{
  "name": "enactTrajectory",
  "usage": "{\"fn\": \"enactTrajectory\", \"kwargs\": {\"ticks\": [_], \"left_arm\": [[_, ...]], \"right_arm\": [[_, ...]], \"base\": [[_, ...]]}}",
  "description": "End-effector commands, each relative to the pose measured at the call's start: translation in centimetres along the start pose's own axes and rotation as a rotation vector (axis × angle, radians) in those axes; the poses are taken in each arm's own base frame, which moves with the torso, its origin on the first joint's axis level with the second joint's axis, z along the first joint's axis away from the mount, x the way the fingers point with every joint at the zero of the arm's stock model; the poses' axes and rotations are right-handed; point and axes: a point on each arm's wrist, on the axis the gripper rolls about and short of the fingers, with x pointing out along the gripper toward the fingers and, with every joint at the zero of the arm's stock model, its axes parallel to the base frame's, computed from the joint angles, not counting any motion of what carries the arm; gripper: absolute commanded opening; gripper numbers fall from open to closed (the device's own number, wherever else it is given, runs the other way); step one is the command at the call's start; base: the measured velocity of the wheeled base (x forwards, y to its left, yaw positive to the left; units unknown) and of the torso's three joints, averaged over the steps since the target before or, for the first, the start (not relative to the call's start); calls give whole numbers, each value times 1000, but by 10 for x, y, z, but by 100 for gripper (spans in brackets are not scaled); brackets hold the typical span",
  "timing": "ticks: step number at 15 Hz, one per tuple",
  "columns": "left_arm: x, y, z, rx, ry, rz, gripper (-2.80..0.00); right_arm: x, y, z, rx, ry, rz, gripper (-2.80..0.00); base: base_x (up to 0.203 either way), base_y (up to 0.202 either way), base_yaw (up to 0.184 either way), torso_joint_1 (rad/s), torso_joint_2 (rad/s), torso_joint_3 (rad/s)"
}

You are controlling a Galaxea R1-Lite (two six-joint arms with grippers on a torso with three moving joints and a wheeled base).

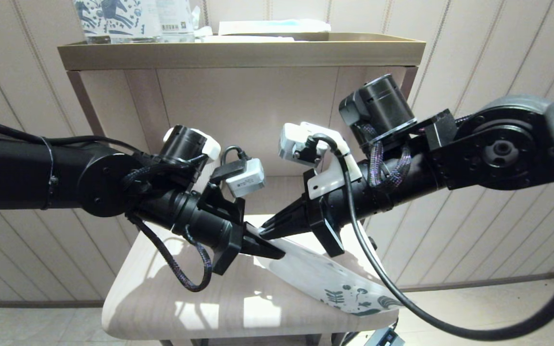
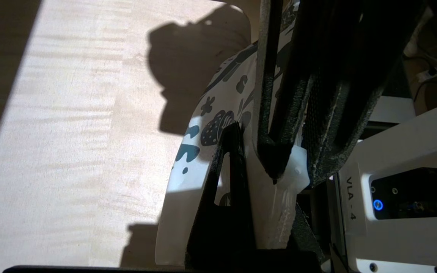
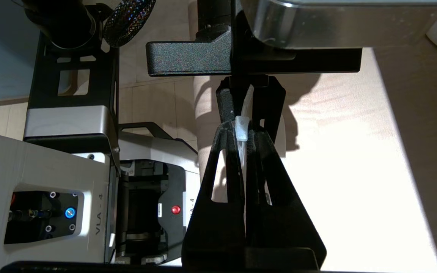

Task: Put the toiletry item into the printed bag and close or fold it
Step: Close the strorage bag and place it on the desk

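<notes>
The printed bag [image 1: 325, 278] hangs tilted above the low table, its leaf-printed end [image 2: 211, 125] drooping toward the table's right front corner. Both grippers meet at its plain upper end. My left gripper [image 1: 279, 252] is shut on the bag's upper edge [image 2: 264, 212]. My right gripper [image 1: 265, 230] comes in from the right and is shut on the same edge, with a small translucent white slider [image 3: 242, 129] pinched at its fingertips [image 3: 226, 131]. The slider [image 2: 297, 170] also shows in the left wrist view. The toiletry item is hidden.
The pale wooden table [image 1: 185, 307] lies under the bag. Behind it stands a cabinet with a tan tray [image 1: 238, 53] holding blue horse-printed packs [image 1: 108, 17] and a flat white-and-blue packet [image 1: 272, 26]. The robot's white base [image 3: 44, 182] is beside the table.
</notes>
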Motion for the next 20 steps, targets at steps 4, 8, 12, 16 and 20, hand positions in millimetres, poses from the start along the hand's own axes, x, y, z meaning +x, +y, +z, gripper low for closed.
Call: {"fn": "enactTrajectory", "kwargs": {"ticks": [4, 8, 12, 16, 20], "left_arm": [[-1, 0, 1, 1, -3, -3, -280], [-2, -2, 2, 4, -5, -3, -280], [-3, -2, 2, 2, -4, -2, -280], [-3, -3, 1, 1, -3, -3, -280], [-2, -1, 1, 0, -3, -2, -280]], "right_arm": [[-12, 1, -5, 9, 4, -19, -280], [-20, 3, -10, 22, 12, -33, -280], [-29, 11, -23, 53, 40, -37, -280], [-47, 14, -44, 101, 62, -78, -280], [-68, 19, -61, 129, 63, -136, -280]], "base": [[0, 0, 0, 0, 0, 0], [0, 0, 0, 0, 0, 0], [0, 0, 0, 0, 0, 0], [0, 0, 0, 0, 0, 0], [0, 0, 0, 0, 0, 0]]}}
